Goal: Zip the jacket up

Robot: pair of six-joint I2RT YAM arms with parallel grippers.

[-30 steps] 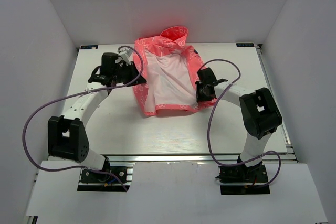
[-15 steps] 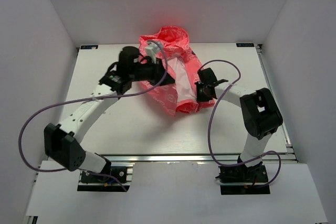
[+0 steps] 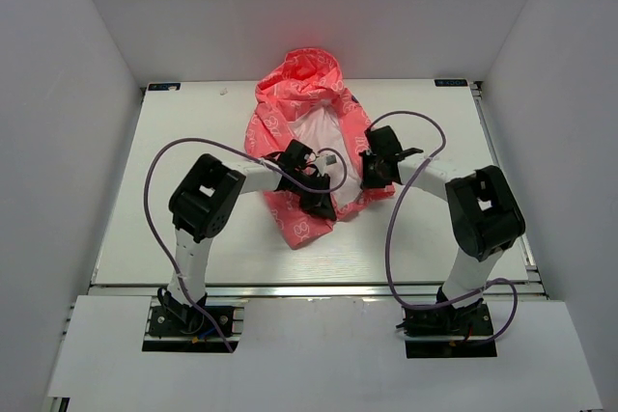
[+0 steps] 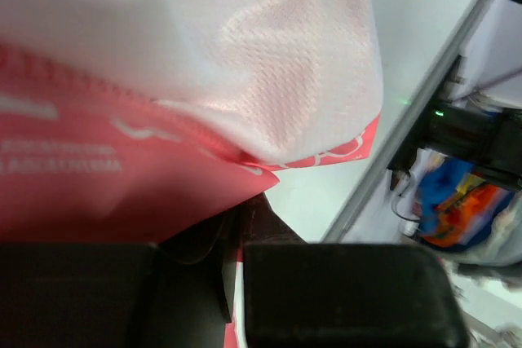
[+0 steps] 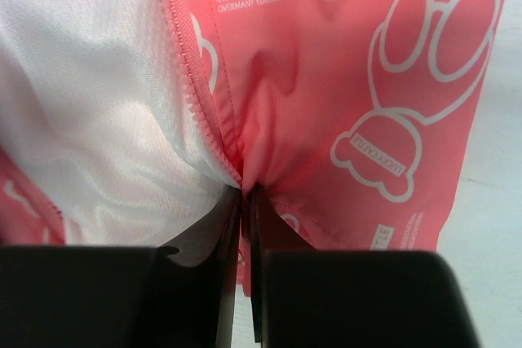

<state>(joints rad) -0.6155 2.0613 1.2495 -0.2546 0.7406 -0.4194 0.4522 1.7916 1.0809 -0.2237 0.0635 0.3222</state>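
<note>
A white table (image 3: pixel 193 132) is filling the middle of the overhead frame, and pale grey walls (image 3: pixel 87 36) are closing it in on three sides. The jacket (image 3: pixel 301 94) is lying bunched at upper centre, its hood pointing to the top edge and its white lining (image 5: pixel 81 87) showing. The left gripper (image 3: pixel 323 205) is pinching coral fabric near the lower hem with its jaws narrow. Right of centre, the right gripper (image 3: pixel 368 178) is clamping the jacket's edge beside the zipper teeth (image 5: pixel 192 87), with its jaws nearly together.

I have a white table (image 3: pixel 174 132) in front of me. The jacket (image 3: pixel 280 123) lies crumpled near its middle, hood toward the far edge.
</note>
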